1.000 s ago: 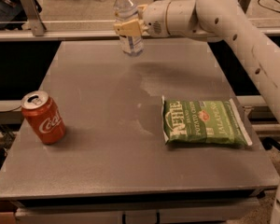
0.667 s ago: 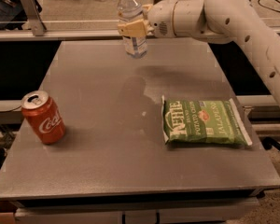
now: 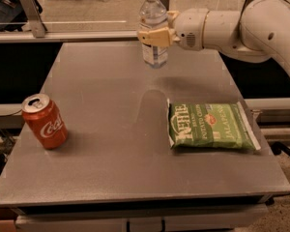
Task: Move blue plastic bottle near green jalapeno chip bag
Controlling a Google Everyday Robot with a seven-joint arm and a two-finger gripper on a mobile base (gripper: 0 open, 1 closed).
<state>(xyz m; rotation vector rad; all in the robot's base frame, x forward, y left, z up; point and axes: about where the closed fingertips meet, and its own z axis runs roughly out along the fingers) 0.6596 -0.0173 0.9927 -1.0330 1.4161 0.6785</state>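
Holding blue plastic bottle (image 3: 152, 14) upright, gripper (image 3: 154, 36) is clamped round its label band, above far end of table (image 3: 101, 168). Vs. 1 s ago: bottle & gripper have shifted to the right, toward the side where green jalapeno chip bag (image 3: 210, 127) lies flat. Bottle base appears clear of the surface. Assessment: carry phase under way; bottle & bag well apart, so most of the traverse remains. Red can (image 3: 44, 122) at left, unmoved, not involved

Upright blue plastic bottle (image 3: 153, 12) in tool (image 3: 154, 36), beyond flat green jalapeno chip bag (image 3: 210, 127).
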